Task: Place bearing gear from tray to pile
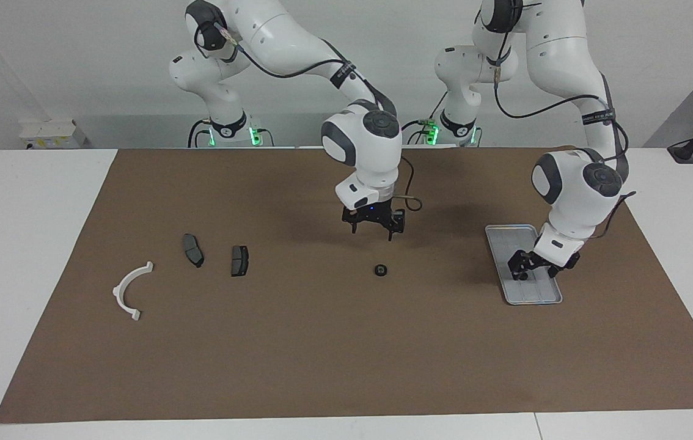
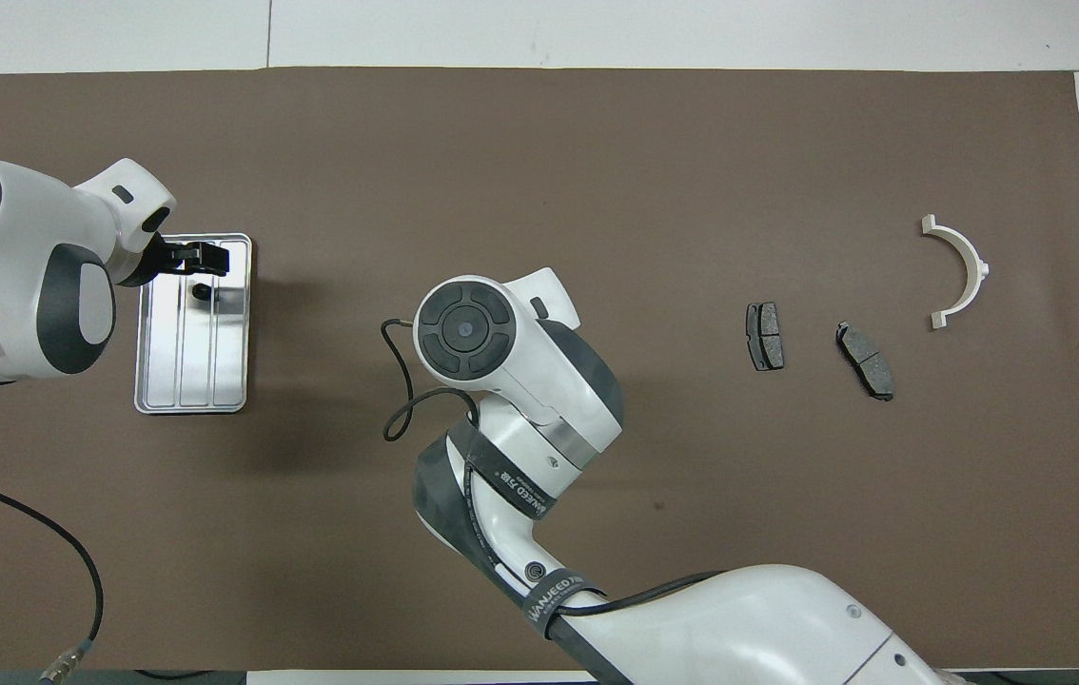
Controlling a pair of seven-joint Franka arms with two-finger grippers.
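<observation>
The bearing gear [image 1: 381, 269], a small dark ring, lies on the brown mat mid-table, between the tray and the pile. My right gripper [image 1: 373, 235] hangs open and empty over the mat just beside the gear; in the overhead view my right wrist hides both. The silver tray [image 1: 536, 293] sits toward the left arm's end. My left gripper [image 1: 524, 274] is low over the tray, as the overhead view [image 2: 206, 259] also shows. The pile lies toward the right arm's end: a white half-ring bracket [image 1: 129, 287] and two dark plates [image 1: 192, 249] [image 1: 239, 260].
The brown mat [image 1: 322, 354] covers most of the white table. In the overhead view a small dark spot [image 2: 204, 291] shows in the tray [image 2: 187, 371] under my left gripper; I cannot tell what it is.
</observation>
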